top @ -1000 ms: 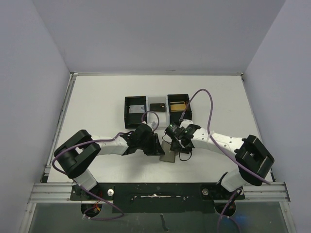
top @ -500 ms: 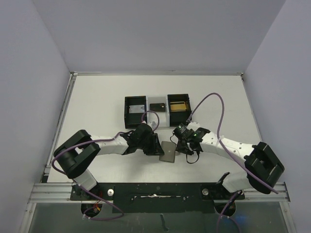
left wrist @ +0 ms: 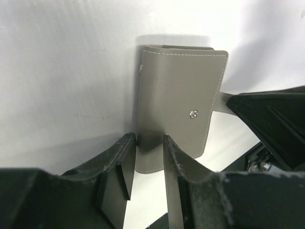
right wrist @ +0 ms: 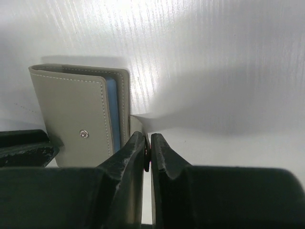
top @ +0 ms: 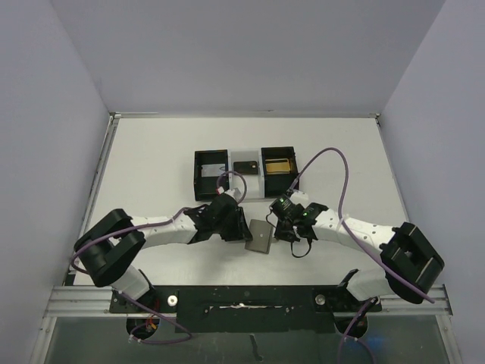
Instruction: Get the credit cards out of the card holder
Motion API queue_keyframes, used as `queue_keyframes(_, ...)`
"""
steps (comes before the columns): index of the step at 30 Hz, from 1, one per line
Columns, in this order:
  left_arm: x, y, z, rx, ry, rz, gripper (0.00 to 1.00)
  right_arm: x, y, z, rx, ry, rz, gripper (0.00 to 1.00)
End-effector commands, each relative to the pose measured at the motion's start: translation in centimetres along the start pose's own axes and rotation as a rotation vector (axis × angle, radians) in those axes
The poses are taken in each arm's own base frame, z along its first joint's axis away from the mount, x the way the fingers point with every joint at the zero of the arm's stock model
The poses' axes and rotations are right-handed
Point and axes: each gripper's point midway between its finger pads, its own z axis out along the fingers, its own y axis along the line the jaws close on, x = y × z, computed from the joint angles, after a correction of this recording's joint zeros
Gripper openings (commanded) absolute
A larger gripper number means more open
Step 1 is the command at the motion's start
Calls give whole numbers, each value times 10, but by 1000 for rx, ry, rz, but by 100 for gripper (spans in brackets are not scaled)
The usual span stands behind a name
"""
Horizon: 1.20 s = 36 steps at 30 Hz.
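Clamping card holder (left wrist: pixel 176 90), left gripper (left wrist: pixel 147 148) outstretched

The left arm (top: pixel 163 226) and right arm (top: pixel 356 226) both stretch low and inward, wrists facing each other at the middle. The left gripper (left wrist: pixel 147 143) clamps the card holder (left wrist: pixel 176 95) by its edge between half-spread fingers. The right gripper (right wrist: pixel 146 140) is pinched nearly tip to tip.

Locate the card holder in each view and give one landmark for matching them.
Top external: the card holder lies just below centre, between the left gripper and the right gripper.
Left wrist: centre, its near edge inside the left gripper.
Right wrist: left of centre, beside the right gripper.
Landmark: the metal stud on its grey cover shows in both wrist views; only a small light dot from above.
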Motion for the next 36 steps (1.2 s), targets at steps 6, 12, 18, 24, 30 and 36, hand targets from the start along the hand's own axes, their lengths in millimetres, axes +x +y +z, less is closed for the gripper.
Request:
queue_keyframes(6,-39,-23,-43,6,-256,24,39,-33,64,-44,-332,-97,-113,0)
queue_keyframes(12,-59,-5,-94,-11,-470,-55,50,-35,102,-61,-488,-55,-188,0)
queue_keyframes(18,-66,13,-130,-29,-573,-86,55,-32,147,-74,-641,11,-259,1)
queue_keyframes(24,-59,25,-138,-17,-580,-122,55,-23,180,-76,-768,75,-268,2)
queue_keyframes(30,-55,24,-136,-7,-561,-126,56,-20,193,-76,-859,111,-230,3)
queue_keyframes(36,-57,21,-136,-15,-556,-107,55,-24,194,-88,-900,89,-229,3)
